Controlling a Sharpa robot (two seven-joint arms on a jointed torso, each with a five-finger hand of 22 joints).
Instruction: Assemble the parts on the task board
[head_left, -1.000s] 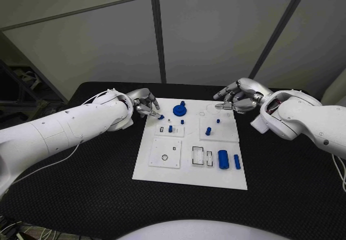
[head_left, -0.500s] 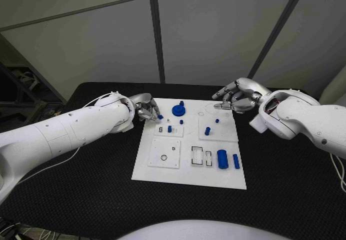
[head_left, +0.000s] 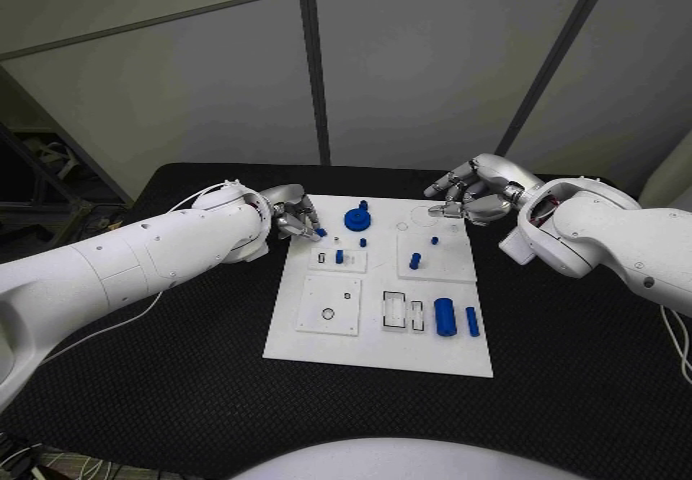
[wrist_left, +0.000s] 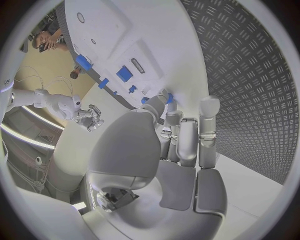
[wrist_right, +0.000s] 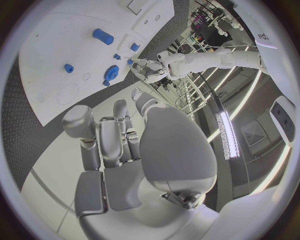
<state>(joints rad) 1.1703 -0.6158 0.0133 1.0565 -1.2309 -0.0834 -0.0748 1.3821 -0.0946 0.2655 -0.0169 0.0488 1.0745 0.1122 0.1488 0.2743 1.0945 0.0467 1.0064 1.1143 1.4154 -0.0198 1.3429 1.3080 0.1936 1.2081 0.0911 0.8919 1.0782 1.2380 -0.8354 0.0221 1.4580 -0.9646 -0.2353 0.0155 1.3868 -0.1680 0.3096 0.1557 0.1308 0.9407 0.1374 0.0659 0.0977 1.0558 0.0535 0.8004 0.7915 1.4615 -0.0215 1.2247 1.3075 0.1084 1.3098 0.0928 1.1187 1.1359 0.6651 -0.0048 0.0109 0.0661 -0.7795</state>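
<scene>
white, flat and rectangular, the task board (head_left: 378, 350) is laid at the middle of the black table (head_left: 173, 370), with blue parts on it: a round knobbed piece (head_left: 358, 219) near the board's far edge, a small peg (head_left: 415, 261) at its centre, a cylinder (head_left: 446, 318) and a slim bar (head_left: 472, 321) toward its near right. a tiny blue part (head_left: 320, 233) is at the fingertips of the left hand (head_left: 293, 212) over the board's far left corner. the right hand (head_left: 476, 196) is held curled over the far right corner; whether anything is grasped cannot be told.
</scene>
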